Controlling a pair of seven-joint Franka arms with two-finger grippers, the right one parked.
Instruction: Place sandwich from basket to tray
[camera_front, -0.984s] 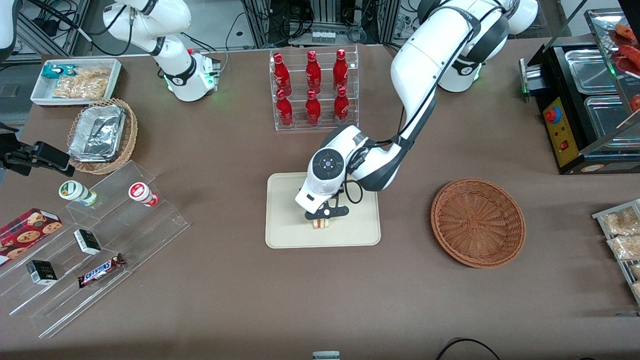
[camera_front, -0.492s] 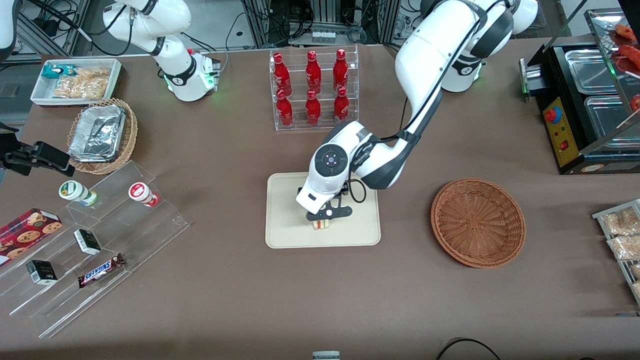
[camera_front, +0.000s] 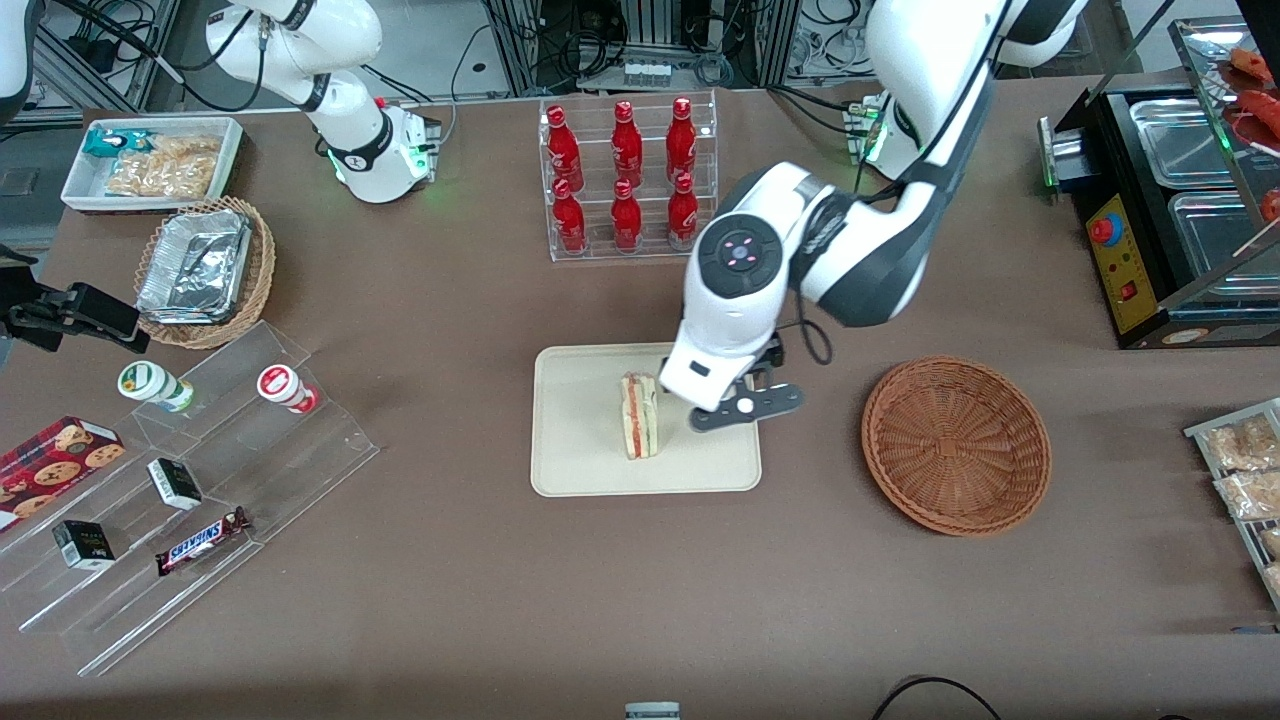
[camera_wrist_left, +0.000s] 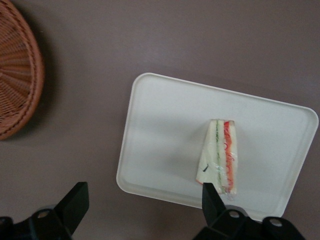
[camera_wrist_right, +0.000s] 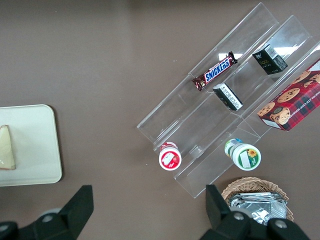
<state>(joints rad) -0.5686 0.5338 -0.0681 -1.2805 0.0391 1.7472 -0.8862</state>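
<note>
The sandwich (camera_front: 640, 415) (camera_wrist_left: 220, 157) stands on its edge on the cream tray (camera_front: 570, 440) (camera_wrist_left: 160, 140), its red and green filling layers showing. My gripper (camera_front: 745, 408) (camera_wrist_left: 142, 200) hangs open above the tray's rim, on the side toward the basket, clear of the sandwich and holding nothing. The reddish-brown wicker basket (camera_front: 955, 445) (camera_wrist_left: 17, 75) lies beside the tray toward the working arm's end of the table, with nothing in it. The right wrist view catches the tray's end (camera_wrist_right: 30, 145) and a corner of the sandwich (camera_wrist_right: 6, 147).
A clear rack of red bottles (camera_front: 628, 178) stands farther from the camera than the tray. Toward the parked arm's end are a tiered acrylic shelf with snacks (camera_front: 190, 480), a tan basket with a foil container (camera_front: 205, 270) and a white bin (camera_front: 150, 160). A black appliance (camera_front: 1170, 210) sits toward the working arm's end.
The gripper was down over the sandwich; it has let go, risen and moved toward the basket. The sandwich stays on the tray, now fully in view.
</note>
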